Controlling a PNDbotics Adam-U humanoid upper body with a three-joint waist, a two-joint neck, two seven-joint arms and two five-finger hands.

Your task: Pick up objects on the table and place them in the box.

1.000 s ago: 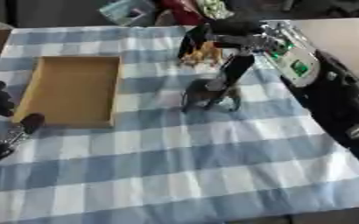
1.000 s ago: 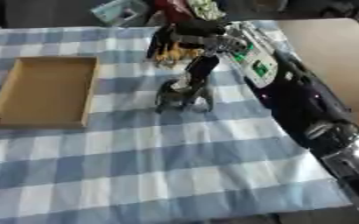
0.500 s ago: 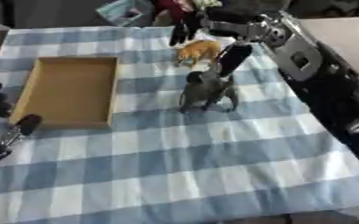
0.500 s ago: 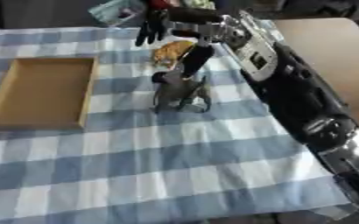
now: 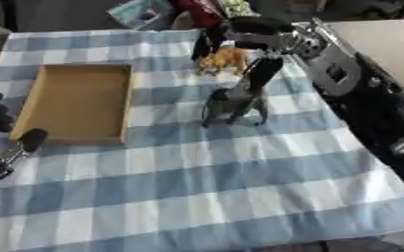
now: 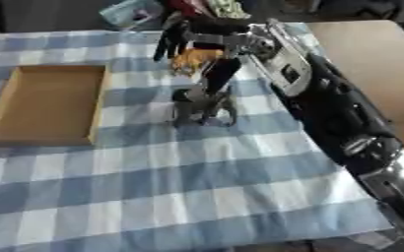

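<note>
The right hand (image 5: 244, 37) curls over the orange toy (image 5: 223, 58); whether it holds it is unclear; a grey toy (image 5: 233, 103) stands just below; the box (image 5: 74, 102) sits well left.

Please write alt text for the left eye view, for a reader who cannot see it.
The robot's right hand reaches over an orange toy animal, just beyond a grey toy animal standing on the blue checked tablecloth. An empty wooden box lies to the left, and the left hand rests by the lower left edge.
</note>
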